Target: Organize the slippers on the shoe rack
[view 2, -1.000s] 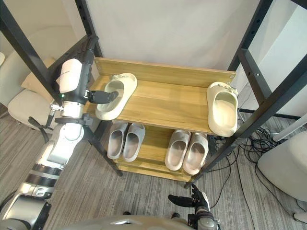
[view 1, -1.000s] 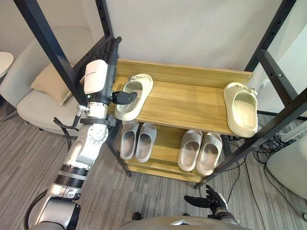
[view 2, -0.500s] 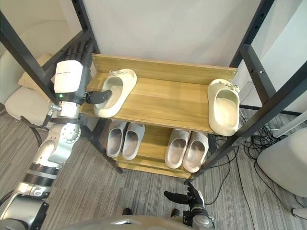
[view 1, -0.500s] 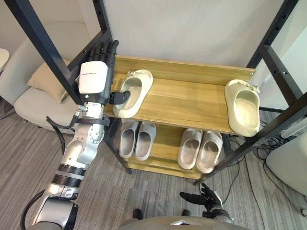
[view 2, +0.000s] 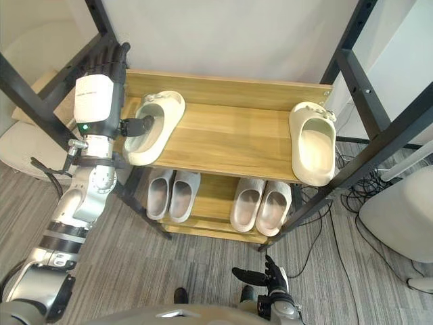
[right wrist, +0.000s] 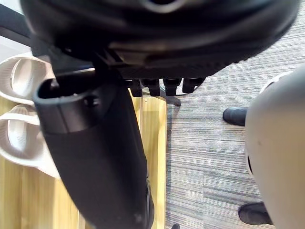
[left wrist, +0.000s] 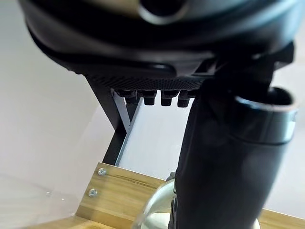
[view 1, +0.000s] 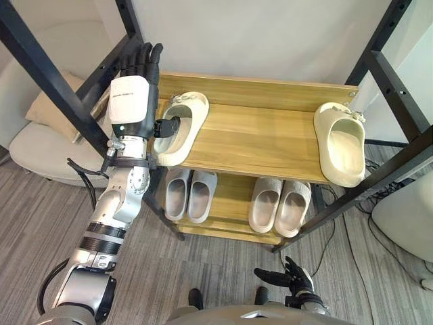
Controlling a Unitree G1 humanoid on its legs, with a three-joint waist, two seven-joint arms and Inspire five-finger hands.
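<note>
Cream slipper [view 1: 181,122] sits on top shelf of shoe rack [view 1: 264,139], thumb-side of left hand [view 1: 128,100]: fingers [view 1: 139,57] straight, thumb [view 1: 167,126] in its mouth. Best slide it flat w/ thumb toward its mate [view 1: 342,143], well apart beyond. Eye views give that gap; left wrist view gives thumb vs. rim [left wrist: 152,212] close up. Right hand [view 1: 292,277] idles low, fingers relaxed.

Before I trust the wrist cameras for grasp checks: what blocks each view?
Left wrist view: the dark left hand hides most of the cream moulded slipper. Right wrist view: the dark right hand covers part of the pale grey slippers.
</note>
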